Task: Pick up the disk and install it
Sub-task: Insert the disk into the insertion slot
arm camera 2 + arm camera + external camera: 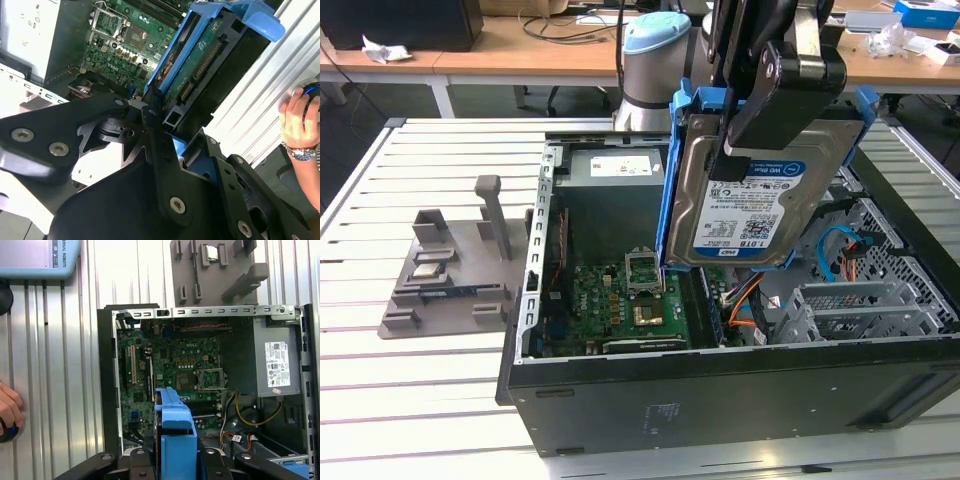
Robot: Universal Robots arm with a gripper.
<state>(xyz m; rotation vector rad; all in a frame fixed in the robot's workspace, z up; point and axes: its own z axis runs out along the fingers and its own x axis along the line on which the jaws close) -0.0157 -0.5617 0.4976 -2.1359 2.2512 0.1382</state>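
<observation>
The disk (760, 205) hangs in the air above the open case (720, 400), tilted almost on edge. It is clear of everything inside. The black jaws are clamped on it, one across its labelled face and one behind.

We judge the pick-up done and the install not yet made. The disk sits in no bay, and the cage (865, 305) at the exterior view's right looks unfilled.

The disk is a flat silver metal slab with a white-and-blue label, framed by a smooth blue plastic carrier. In the second wrist view its underside (205, 60) shows a green circuit board with a row of connector pins. Below it lies a green board (620, 300) dense with small parts. The cage is grey perforated sheet metal. The case stands on a pale, slatted worktop (420, 400) beside a matte grey holder (450, 290).
</observation>
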